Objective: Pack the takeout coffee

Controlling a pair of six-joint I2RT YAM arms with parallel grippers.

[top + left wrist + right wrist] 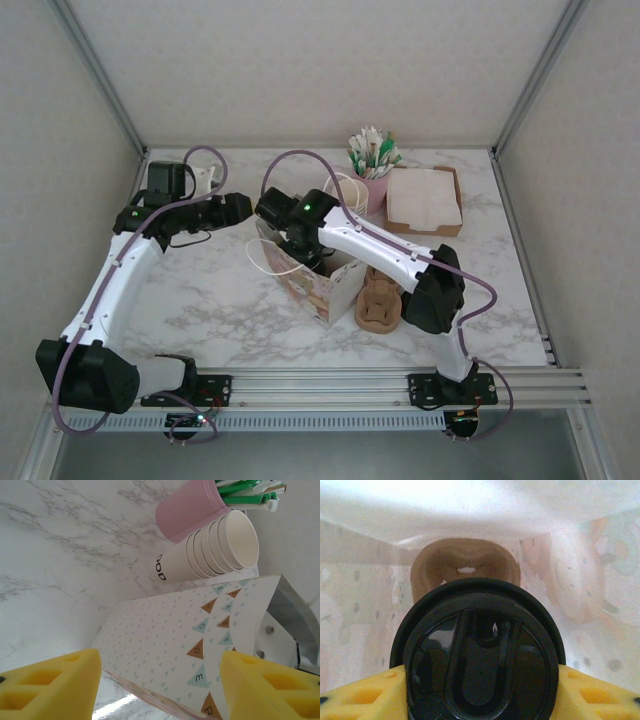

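From the top external camera no writing can be read. The right gripper (305, 255) reaches into the mouth of the patterned white paper bag (335, 290), which stands mid-worktop (220, 300). Its jaws are hidden inside. A brown pulp cup carrier (380, 300) sits just beside the bag on its right. The left gripper (240, 208) hovers left of the bag, and from here I cannot tell how far its jaws are open. Behind the bag stand a pink cup (375, 190) of green-and-white sticks (372, 152) and a box of napkins (425, 197).

In the left wrist view, the left gripper (160, 680) has its jaws wide apart and empty, the yellow pads (50, 685) flanking the bag (165, 635) without touching it. The bag is printed with bunting flags bearing single letters (N and E are legible, the others are doubtful). A stack of white paper cups (215, 545) carries black letters that look like "DOD". It rests against the pink cup (187, 510) and its sticks (245, 495).

In the right wrist view, the right gripper (480, 695) is inside the bag (600, 580). Its jaws are closed on the takeout coffee (480, 655), the pads (360, 695) pressing either side of its black lid, which carries no label. A brown shape (465, 560) lies beyond the lid. I cannot tell whether it is inside the bag or seen through the bag's wall.
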